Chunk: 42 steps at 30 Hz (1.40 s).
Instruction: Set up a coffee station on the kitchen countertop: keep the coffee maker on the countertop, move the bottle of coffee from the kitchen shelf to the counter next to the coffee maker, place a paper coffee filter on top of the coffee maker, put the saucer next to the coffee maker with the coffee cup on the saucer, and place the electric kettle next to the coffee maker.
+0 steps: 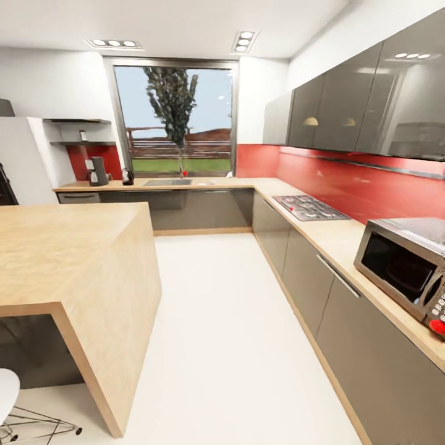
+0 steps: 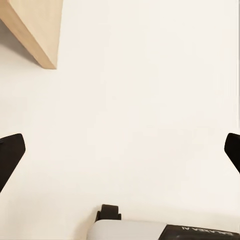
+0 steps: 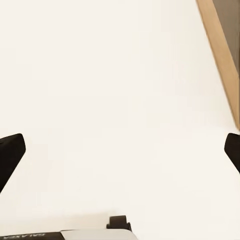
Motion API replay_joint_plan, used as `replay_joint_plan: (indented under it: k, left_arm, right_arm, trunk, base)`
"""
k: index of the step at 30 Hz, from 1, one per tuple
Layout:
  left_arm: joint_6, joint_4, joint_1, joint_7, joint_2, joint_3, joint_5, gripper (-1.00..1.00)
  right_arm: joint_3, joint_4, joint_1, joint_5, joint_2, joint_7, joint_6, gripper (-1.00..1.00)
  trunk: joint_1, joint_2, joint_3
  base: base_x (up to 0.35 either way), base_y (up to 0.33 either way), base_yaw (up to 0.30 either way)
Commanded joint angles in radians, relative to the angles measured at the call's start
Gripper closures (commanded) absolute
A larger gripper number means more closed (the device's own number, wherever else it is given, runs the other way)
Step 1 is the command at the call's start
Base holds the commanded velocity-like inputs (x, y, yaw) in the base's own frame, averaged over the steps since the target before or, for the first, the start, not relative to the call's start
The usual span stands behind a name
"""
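Far across the kitchen, the coffee maker [image 1: 97,171] stands on the kitchen countertop [image 1: 216,183] at its left end. The electric kettle [image 1: 127,177] sits a little to its right, before the sink [image 1: 168,182]. Above them, the bottle of coffee [image 1: 83,135] shows as a small dark shape on the kitchen shelf [image 1: 83,143]. My left gripper [image 2: 120,150] hangs open over the white floor, with nothing between its black fingertips [image 2: 11,152]. My right gripper [image 3: 120,150] is likewise open above the floor, holding nothing. Filter, saucer and cup are too small to make out.
A big wooden island bar [image 1: 74,247] fills the left foreground, with a white chair [image 1: 9,386] beneath its corner. The right counter run carries a hob [image 1: 309,207] and a microwave [image 1: 405,262]. A wide strip of white floor [image 1: 216,321] leads to the far counter.
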Motion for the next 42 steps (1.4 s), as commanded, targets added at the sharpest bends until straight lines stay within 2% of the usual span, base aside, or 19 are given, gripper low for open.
replay_joint_plan:
  k: [1,15,20,24,29,42]
  left_arm:
    - [-0.003,0.001,-0.001,-0.001,0.0,0.001,0.006,-1.0]
    - [-0.001,0.001,-0.001,-0.001,-0.001,0.001,0.008,-1.0]
    - [-0.002,0.001,-0.001,-0.001,0.008,0.003,0.009,-1.0]
    - [-0.005,0.001,-0.001,-0.002,0.008,-0.001,0.0,-1.0]
    - [-0.008,0.001,-0.001,-0.002,0.008,-0.001,-0.033,-1.0]
    - [-0.008,0.003,-0.001,-0.002,0.01,-0.001,-0.038,-1.0]
  right_arm:
    - [-0.001,0.0,-0.001,0.001,0.0,0.001,-0.003,-1.0]
    - [0.002,-0.002,-0.001,0.003,-0.005,0.003,-0.003,-1.0]
    - [0.002,-0.002,-0.001,0.003,-0.006,0.002,-0.003,-1.0]
    - [0.002,-0.002,-0.001,0.003,-0.006,0.001,-0.003,-1.0]
    - [0.002,-0.001,-0.001,0.003,-0.006,0.001,-0.003,-1.0]
    - [0.002,0.003,-0.001,0.004,-0.003,0.001,-0.003,-1.0]
  trunk:
    - [0.0,-0.002,-0.003]
    - [0.0,-0.002,-0.025]
    - [0.0,-0.002,-0.033]
    - [0.0,-0.002,-0.037]
    - [0.0,-0.002,-0.038]
    - [0.0,-0.002,-0.038]
  base:
    - [0.0,0.0,-0.164]
    - [0.0,0.0,-0.054]
    - [0.0,0.0,0.0]
    - [0.036,0.0,0.0]
    - [0.274,-0.01,0.0]
    - [0.334,-0.127,0.001]
